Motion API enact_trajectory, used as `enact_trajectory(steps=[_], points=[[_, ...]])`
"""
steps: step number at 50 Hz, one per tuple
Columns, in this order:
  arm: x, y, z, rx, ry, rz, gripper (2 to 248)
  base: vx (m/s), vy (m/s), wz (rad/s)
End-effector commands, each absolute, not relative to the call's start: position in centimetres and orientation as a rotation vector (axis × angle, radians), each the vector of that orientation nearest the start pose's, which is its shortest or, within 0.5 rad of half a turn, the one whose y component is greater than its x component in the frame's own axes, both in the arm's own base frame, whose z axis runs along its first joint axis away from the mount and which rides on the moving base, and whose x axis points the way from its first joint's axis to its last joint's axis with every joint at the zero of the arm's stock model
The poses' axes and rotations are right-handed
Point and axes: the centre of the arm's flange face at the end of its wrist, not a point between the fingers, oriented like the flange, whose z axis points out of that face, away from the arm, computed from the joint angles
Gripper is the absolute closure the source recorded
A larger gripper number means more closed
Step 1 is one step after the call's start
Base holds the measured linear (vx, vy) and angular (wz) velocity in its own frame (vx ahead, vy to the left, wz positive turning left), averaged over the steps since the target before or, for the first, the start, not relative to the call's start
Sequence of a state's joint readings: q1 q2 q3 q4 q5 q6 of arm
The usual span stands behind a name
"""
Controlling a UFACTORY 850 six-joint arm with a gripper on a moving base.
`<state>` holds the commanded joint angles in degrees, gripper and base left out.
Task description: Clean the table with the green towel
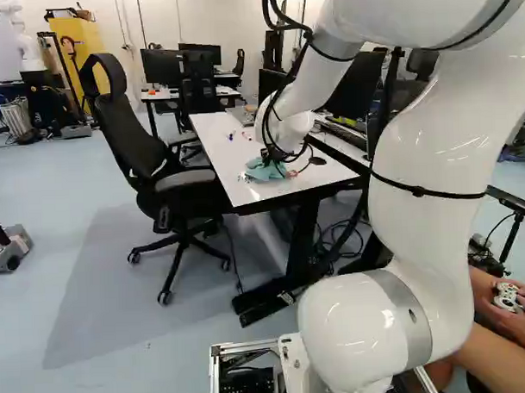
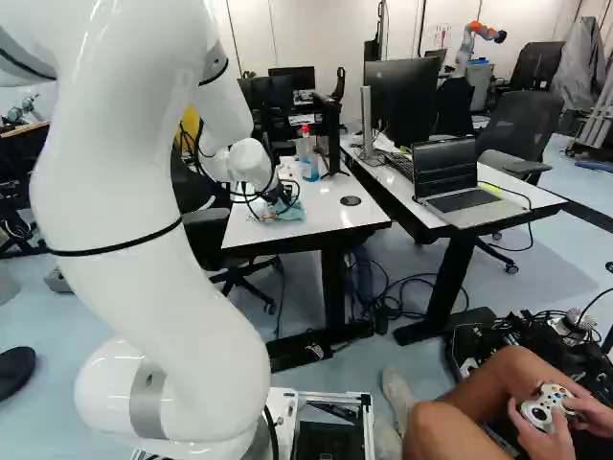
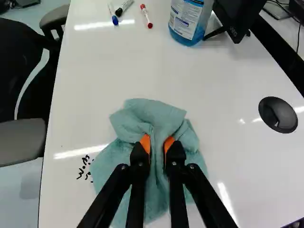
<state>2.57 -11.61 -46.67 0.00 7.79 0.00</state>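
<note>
Over the near part of the white table (image 1: 245, 191), my gripper (image 1: 270, 153) points down onto the green towel (image 1: 266, 170). In the wrist view the gripper (image 3: 157, 145) is shut on a bunched fold of the towel (image 3: 149, 116), an orange pad pressing from either side. The cloth lies crumpled on the tabletop and spreads beneath both fingers. Small black scribbles (image 3: 85, 167) mark the table beside the towel's edge, on the office chair's side. Whatever lies under the cloth is hidden.
Ahead of the gripper are markers (image 3: 147, 16), a bottle of blue liquid (image 3: 189, 21) and a black stand (image 3: 237, 19). A round black cable hole (image 3: 278, 115) is in the tabletop. An office chair (image 1: 140, 149) stands alongside. A second desk holds a laptop (image 2: 460, 187). Another robot (image 2: 469, 43) stands far back.
</note>
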Motion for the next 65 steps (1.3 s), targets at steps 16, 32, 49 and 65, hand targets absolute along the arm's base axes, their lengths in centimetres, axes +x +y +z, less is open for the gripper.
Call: enact_trajectory(steps=[16,32,49,65], points=[[50.51,2.26,41.61,-2.922,-0.065,-1.108,199,0.000,0.000,0.000],[50.51,2.26,41.61,-2.922,-0.065,-1.108,199,0.000,0.000,0.000],[50.45,2.26,41.56,-2.927,-0.066,-1.095,199,0.000,0.000,0.000],[50.44,2.26,41.54,-2.928,-0.066,-1.092,199,0.000,0.000,0.000]])
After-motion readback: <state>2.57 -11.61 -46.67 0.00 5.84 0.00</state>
